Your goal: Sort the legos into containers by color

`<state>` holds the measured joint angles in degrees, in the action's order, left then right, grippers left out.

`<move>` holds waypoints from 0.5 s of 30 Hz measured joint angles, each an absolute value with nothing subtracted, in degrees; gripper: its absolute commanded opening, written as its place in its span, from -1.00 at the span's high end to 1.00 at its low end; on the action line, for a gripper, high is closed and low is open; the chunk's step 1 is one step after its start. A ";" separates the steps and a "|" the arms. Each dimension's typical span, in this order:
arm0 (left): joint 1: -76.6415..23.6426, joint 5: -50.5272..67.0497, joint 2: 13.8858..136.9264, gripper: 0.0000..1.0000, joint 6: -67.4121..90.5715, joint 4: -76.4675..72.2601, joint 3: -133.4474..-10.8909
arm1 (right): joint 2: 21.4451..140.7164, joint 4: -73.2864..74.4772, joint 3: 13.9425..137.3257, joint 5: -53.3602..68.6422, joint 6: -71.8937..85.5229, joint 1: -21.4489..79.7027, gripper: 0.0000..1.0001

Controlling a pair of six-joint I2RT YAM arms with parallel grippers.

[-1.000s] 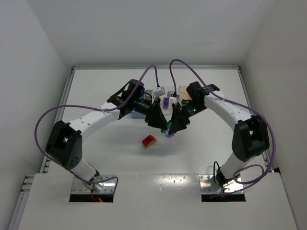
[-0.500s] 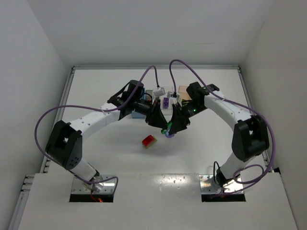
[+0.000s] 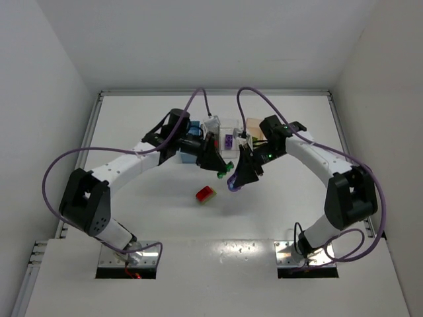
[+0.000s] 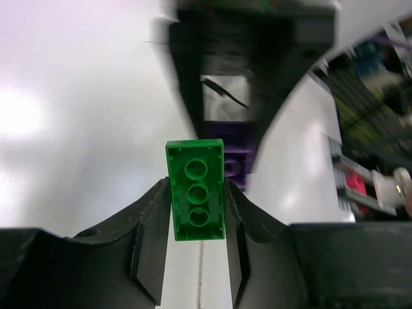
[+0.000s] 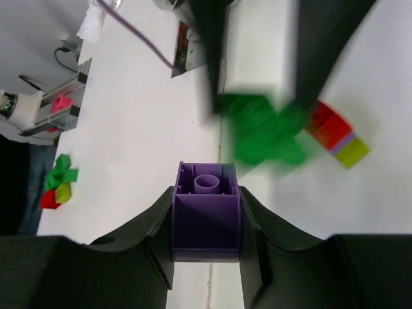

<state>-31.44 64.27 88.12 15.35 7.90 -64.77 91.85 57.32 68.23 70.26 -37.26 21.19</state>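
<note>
My left gripper (image 3: 220,170) is shut on a green lego (image 4: 196,190), held above the table; the brick also shows in the top view (image 3: 223,173). My right gripper (image 3: 232,185) is shut on a purple lego (image 5: 206,219), seen as a purple speck in the top view (image 3: 232,187). The two bricks are apart. A stack of red, purple and lime-yellow legos (image 3: 205,194) lies on the table in front of both grippers, also in the right wrist view (image 5: 336,134). The clear container (image 3: 228,137) holds a purple lego (image 3: 229,140). The smoky grey container (image 3: 192,127) and pale orange container (image 3: 254,126) flank it.
The containers sit in a row at the far middle of the table, partly hidden by both arms. The smoky grey container shows in part. The table's raised rim (image 3: 96,125) runs along the left, far and right sides.
The green and purple legos, held together between both grippers before, have come apart. My left gripper has moved away with the green one; my right gripper keeps the purple one.
</note>
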 measured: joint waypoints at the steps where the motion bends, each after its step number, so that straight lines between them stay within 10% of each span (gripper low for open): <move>1: -30.04 63.44 87.57 0.92 16.10 6.81 -64.10 | 91.18 57.65 67.22 70.24 -37.04 21.12 0.84; 15: -18.79 40.40 83.33 1.00 19.94 4.36 -60.86 | 83.42 49.06 57.91 65.43 -27.18 20.32 0.84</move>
